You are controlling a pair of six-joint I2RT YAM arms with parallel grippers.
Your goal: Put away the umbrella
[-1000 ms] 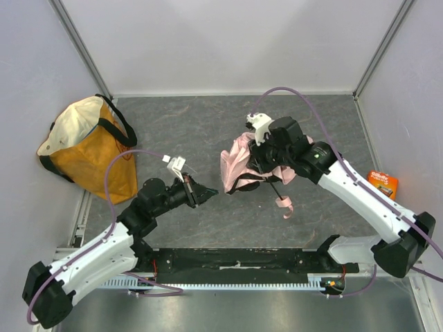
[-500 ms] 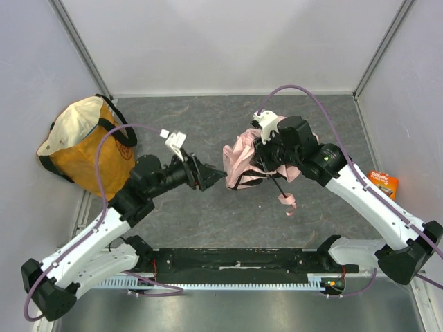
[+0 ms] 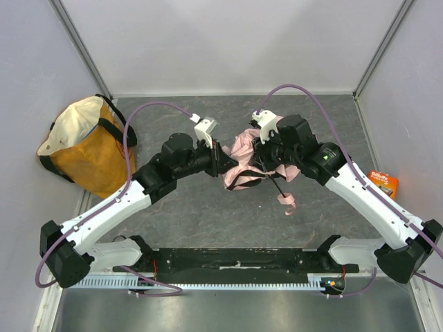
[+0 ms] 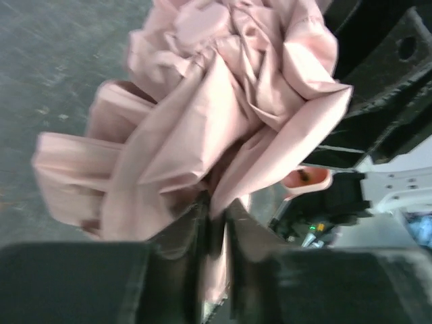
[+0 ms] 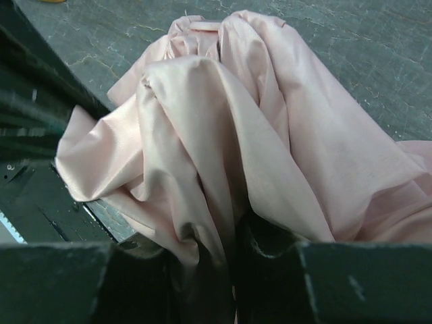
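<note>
The umbrella [image 3: 242, 153] is a crumpled bundle of pale pink fabric held above the grey mat between both arms. Its pink strap [image 3: 285, 202] dangles below on a thin black rod. My left gripper [image 3: 225, 160] presses in from the left; in the left wrist view its fingers [image 4: 192, 236] stand close together with a fold of the umbrella [image 4: 216, 101] pinched between them. My right gripper [image 3: 259, 155] grips the bundle from the right. In the right wrist view the umbrella [image 5: 223, 135] fills the frame, and the right gripper [image 5: 233, 263] is shut on its folds.
An orange-and-cream tote bag [image 3: 90, 149] with black straps lies at the left edge of the mat [image 3: 208, 214]. A small orange box [image 3: 383, 182] sits at the right edge. Grey walls enclose the cell on three sides.
My left arm swung up and to the right, from below the umbrella to its left side. Its jaws opened and then closed on the fabric. The right arm lifted the umbrella slightly, then held still.
</note>
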